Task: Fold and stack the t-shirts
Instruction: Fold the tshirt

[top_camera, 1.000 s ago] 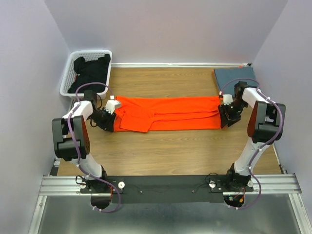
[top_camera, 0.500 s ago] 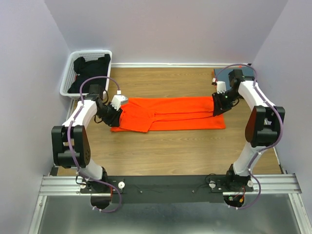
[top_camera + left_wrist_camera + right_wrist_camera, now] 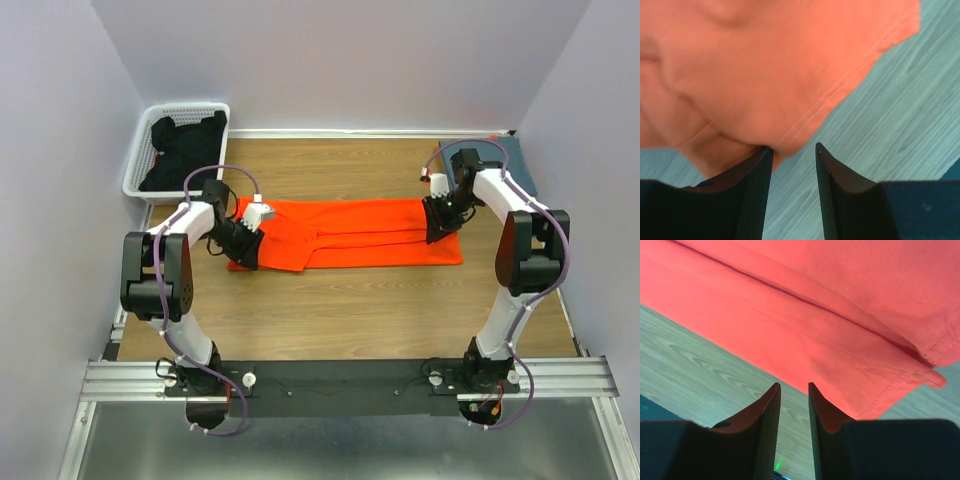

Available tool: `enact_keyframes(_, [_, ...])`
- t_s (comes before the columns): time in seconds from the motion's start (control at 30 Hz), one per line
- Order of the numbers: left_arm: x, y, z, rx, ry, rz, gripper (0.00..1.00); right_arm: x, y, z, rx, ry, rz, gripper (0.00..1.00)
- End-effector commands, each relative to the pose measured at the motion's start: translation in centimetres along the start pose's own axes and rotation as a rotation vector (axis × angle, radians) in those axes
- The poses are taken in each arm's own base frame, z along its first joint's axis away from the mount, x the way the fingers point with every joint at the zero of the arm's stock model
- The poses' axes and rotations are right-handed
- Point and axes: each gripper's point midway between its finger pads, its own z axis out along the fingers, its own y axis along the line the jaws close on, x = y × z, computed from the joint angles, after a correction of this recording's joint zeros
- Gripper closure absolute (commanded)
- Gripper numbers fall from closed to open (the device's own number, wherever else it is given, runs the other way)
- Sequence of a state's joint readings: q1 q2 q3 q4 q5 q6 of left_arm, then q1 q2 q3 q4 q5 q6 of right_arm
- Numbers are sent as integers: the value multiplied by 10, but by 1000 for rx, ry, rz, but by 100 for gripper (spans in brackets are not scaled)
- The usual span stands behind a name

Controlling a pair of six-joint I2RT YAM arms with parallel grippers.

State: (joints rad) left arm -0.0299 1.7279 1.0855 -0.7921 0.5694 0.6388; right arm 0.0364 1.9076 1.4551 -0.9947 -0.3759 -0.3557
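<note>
- Table [image 3: 340, 310] of brown wood grain, both arms reaching over it from the near edge
- orange t-shirt [image 3: 350, 235] lying flat near the middle, folded into a long band that runs left to right; a lengthwise crease shows along it; the left end is slanted and a little rumpled, the right end squarer
- left gripper [image 3: 793, 147] low over the band's left end; its fingers [image 3: 752, 200] stand spread, with bare wood showing in the gap; the stitched hem touches the tip of one finger, but no cloth lies between the two, so it pinches nothing
- right gripper [image 3: 794, 385] low at the band's right end, towards the far corner; its fingers [image 3: 765, 440] are parted by only a narrow slot, and wood shows through it; the tips sit right at the long edge of the cloth; nothing is caught between them
- dark blue-grey t-shirt [image 3: 508, 152] folded flat in the far right corner, apart from the orange one; part of it is hidden behind the right arm [image 3: 520, 250]
- white basket [image 3: 140, 170] at the far left corner, well apart from the band; dark garments [image 3: 185, 150] heaped inside it
</note>
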Motion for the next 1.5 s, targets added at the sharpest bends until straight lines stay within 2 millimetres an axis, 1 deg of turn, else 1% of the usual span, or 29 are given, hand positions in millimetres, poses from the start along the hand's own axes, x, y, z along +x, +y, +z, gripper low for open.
enact_keyframes(0.0, [-30, -28, -6, 27, -62, 155, 53, 6, -13, 12, 47, 23, 9, 65])
enact_keyframes(0.03, [-31, -29, -6, -4, -54, 195, 53, 8, -14, 14, 50, 28, 10, 65])
enact_keyframes(0.07, [-38, -34, -12, -33, -68, 247, 52, 8, -15, 15, 52, 32, 13, 65])
enact_keyframes(0.1, [-40, -42, -9, -52, -44, 301, 52, 9, -15, 16, 51, 35, 13, 65])
enact_keyframes(0.13, [-42, -45, -8, -67, -41, 329, 52, 11, -16, 18, 51, 41, 18, 65])
enact_keyframes(0.2, [-41, -51, -2, -74, -9, 375, 51, 12, -16, 19, 53, 47, 18, 66])
enact_keyframes(0.23, [-40, -53, 5, -89, 26, 417, 50, 13, -18, 19, 61, 49, 19, 66])
enact_keyframes(0.3, [-38, -51, 8, -130, 62, 462, 47, 14, -18, 19, 63, 48, 19, 66])
enact_keyframes(0.33, [-41, -57, 14, -136, 69, 505, 46, 14, -18, 18, 65, 46, 18, 66])
enact_keyframes(0.37, [-42, -58, 16, -152, 80, 526, 45, 14, -17, 18, 63, 47, 18, 66])
enact_keyframes(0.4, [-41, -57, 18, -174, 97, 563, 41, 14, -17, 17, 67, 47, 18, 66])
enact_keyframes(0.47, [-42, -60, 22, -193, 107, 606, 39, 15, -17, 18, 68, 48, 20, 66])
enact_keyframes(0.5, [-43, -67, 24, -195, 109, 644, 34, 15, -17, 17, 69, 48, 18, 66])
enact_keyframes(0.53, [-42, -64, 26, -223, 114, 660, 33, 16, -17, 17, 69, 49, 18, 66])
enact_keyframes(0.57, [-44, -67, 26, -236, 109, 680, 32, 17, -17, 17, 70, 51, 18, 66])
enact_keyframes(0.63, [-44, -62, 29, -270, 116, 693, 32, 18, -17, 18, 68, 52, 19, 66])
enact_keyframes(0.8, [-44, -51, 38, -299, 134, 668, 32, 18, -15, 19, 61, 53, 20, 66])
enact_keyframes(0.9, [-49, -49, 38, -307, 129, 653, 35, 19, -17, 17, 69, 53, 21, 66])
enact_keyframes(0.97, [-54, -47, 34, -323, 117, 652, 36, 20, -16, 16, 70, 54, 16, 66])
enact_keyframes(1.07, [-58, -46, 32, -328, 111, 655, 43, 21, -17, 17, 74, 60, 16, 66])
enact_keyframes(1.1, [-58, -46, 33, -326, 114, 657, 48, 21, -17, 17, 74, 61, 15, 66])
enact_keyframes(1.17, [-60, -47, 33, -323, 112, 656, 53, 22, -17, 18, 74, 61, 16, 66])
enact_keyframes(1.2, [-59, -46, 34, -320, 116, 655, 58, 22, -17, 18, 74, 62, 17, 66])
enact_keyframes(1.27, [-63, -45, 33, -328, 110, 659, 62, 23, -17, 19, 70, 65, 20, 66])
enact_keyframes(1.3, [-63, -46, 34, -324, 110, 661, 62, 23, -17, 19, 70, 64, 18, 66])
enact_keyframes(1.33, [-60, -51, 35, -288, 111, 668, 56, 23, -16, 19, 71, 66, 17, 66])
enact_keyframes(1.43, [-56, -62, 37, -225, 107, 688, 44, 23, -18, 18, 77, 66, 16, 66])
enact_keyframes(1.47, [-56, -63, 37, -223, 105, 690, 42, 23, -18, 19, 76, 69, 17, 66])
